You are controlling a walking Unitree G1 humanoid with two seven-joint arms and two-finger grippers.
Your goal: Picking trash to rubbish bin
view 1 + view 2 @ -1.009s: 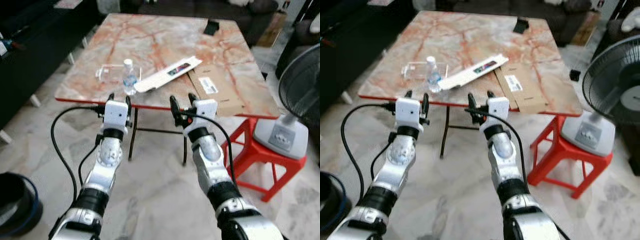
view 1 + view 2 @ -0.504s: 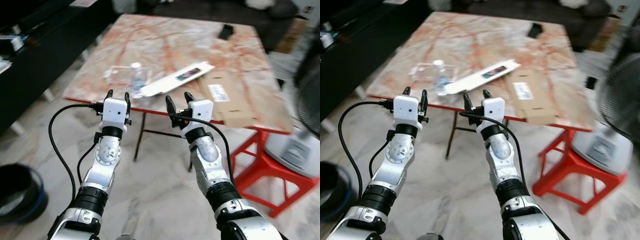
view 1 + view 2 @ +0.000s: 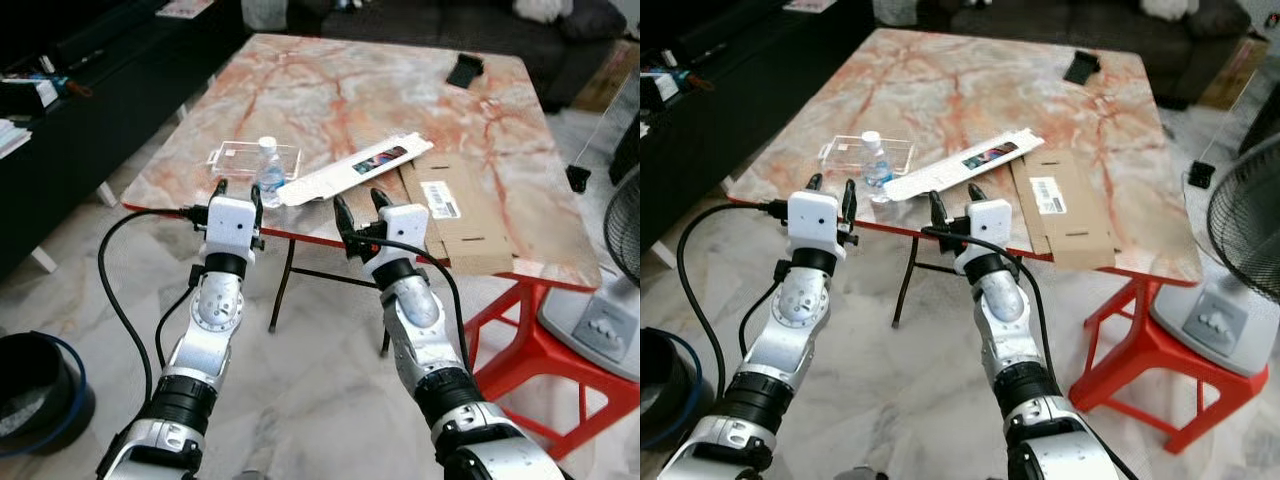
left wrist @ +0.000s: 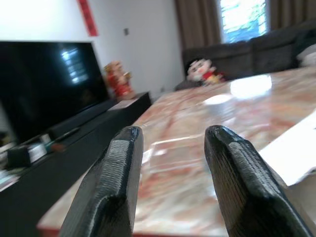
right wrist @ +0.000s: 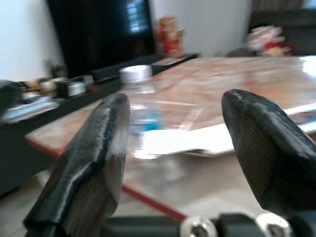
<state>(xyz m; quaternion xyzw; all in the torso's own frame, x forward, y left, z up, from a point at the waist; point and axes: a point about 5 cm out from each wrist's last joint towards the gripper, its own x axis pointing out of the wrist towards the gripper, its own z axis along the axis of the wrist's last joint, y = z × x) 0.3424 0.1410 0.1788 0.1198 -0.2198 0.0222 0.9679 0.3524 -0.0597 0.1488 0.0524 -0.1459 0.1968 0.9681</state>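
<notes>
The small clear plastic water bottle (image 3: 267, 172) stands upright near the edge of the marble-topped table (image 3: 330, 90), beside a long white cardboard sleeve (image 3: 350, 170). A clumsy reach could tip it or drag the sleeve off. Both the left gripper (image 3: 235, 190) and right gripper (image 3: 362, 201) hover just short of the table edge, fingers spread wide and empty, the bottle just beyond and between them.

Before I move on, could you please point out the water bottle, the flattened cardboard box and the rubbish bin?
water bottle (image 3: 267, 165): left eye view, on its body.
flattened cardboard box (image 3: 1068, 210): right eye view, on its brown top face.
rubbish bin (image 3: 40, 395): left eye view, on its dark rim.
</notes>
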